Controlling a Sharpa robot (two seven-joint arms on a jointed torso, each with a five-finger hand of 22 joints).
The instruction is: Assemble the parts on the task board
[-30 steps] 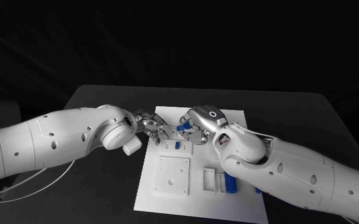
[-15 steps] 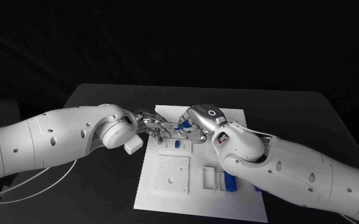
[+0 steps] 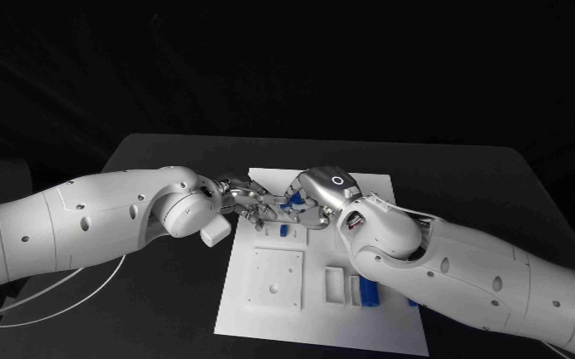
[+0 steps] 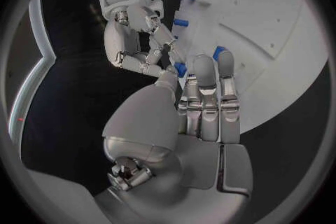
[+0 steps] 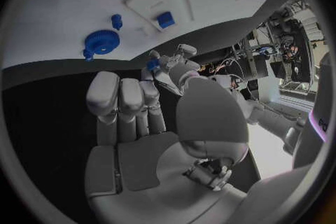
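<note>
The white task board [image 3: 317, 326] lies in the middle of the table. Above its far end my left hand [image 3: 244, 202] and right hand [image 3: 314, 199] meet fingertip to fingertip. Between them sits a small blue part [image 3: 292, 201], pinched by the right hand's fingertips [image 4: 159, 51]. My left hand's thumb tip [image 4: 168, 77] also presses on the part [image 4: 181, 69]. The part [image 5: 153, 64] hangs off the board. Just below the hands a short blue peg [image 3: 284, 230] stands in the board. A blue gear [image 5: 101, 43] and a blue block [image 5: 166, 19] rest on the board too.
A square white plate [image 3: 276, 280] and narrow white slots [image 3: 336, 286] take up the board's near half. A blue block [image 3: 371, 294] stands beside the slots, and another blue piece [image 3: 414, 302] lies at the board's right edge. A white cable [image 3: 60, 297] runs under my left arm.
Both hands have edged slightly toward each other, keeping the small blue part between their fingertips. Nothing on the board has moved.
</note>
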